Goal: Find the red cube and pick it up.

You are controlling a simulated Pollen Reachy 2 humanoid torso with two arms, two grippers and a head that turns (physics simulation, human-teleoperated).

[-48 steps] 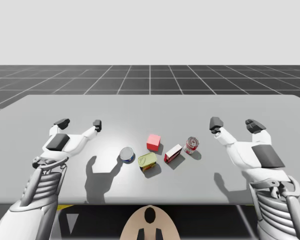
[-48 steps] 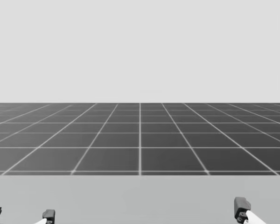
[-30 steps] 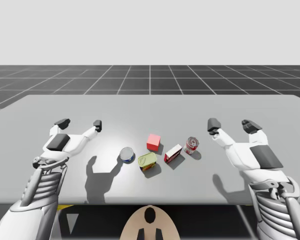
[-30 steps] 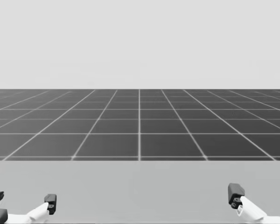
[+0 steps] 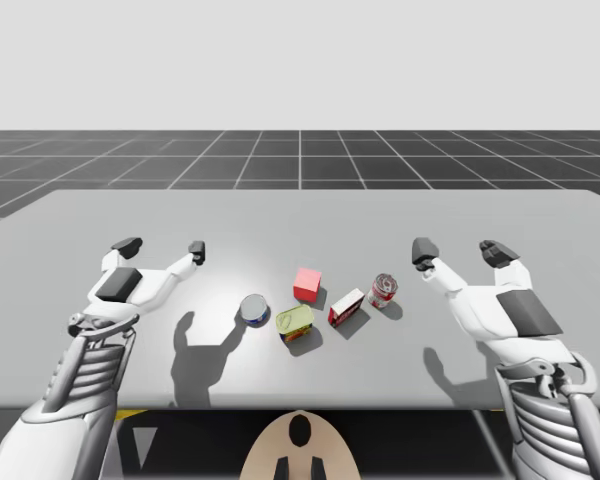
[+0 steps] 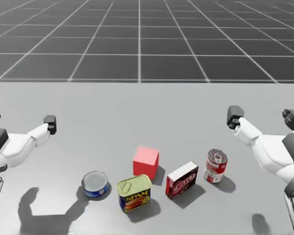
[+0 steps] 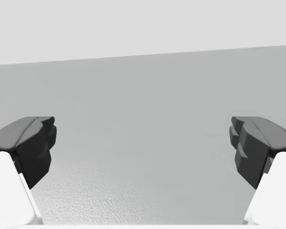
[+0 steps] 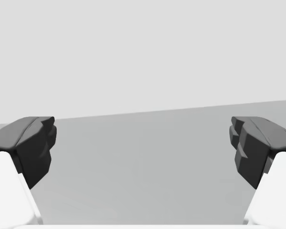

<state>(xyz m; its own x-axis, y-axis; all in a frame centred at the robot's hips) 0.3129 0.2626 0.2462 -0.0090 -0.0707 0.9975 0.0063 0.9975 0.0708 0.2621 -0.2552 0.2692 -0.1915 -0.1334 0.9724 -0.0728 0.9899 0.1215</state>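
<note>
The red cube (image 5: 307,284) (image 6: 146,162) sits near the middle of the grey table (image 5: 300,220), behind a yellow tin and beside a red box. My left gripper (image 5: 161,246) (image 6: 22,121) (image 7: 143,148) hovers open well to the cube's left, nothing between its fingers. On the other side my right gripper (image 5: 458,251) (image 6: 263,116) (image 8: 143,148) stands open too, off to the right of the cans. Both wrist views look across bare tabletop.
Around the cube stand a blue can (image 6: 95,183) on the left, a yellow tin (image 6: 134,192) in front, a red box (image 6: 182,180) and a red-and-white can (image 6: 215,166) to the right. The table's far half (image 6: 137,107) is bare.
My head has turned downward, bringing the table's objects into sight. My right gripper has edged slightly left; the left arm has hardly moved.
</note>
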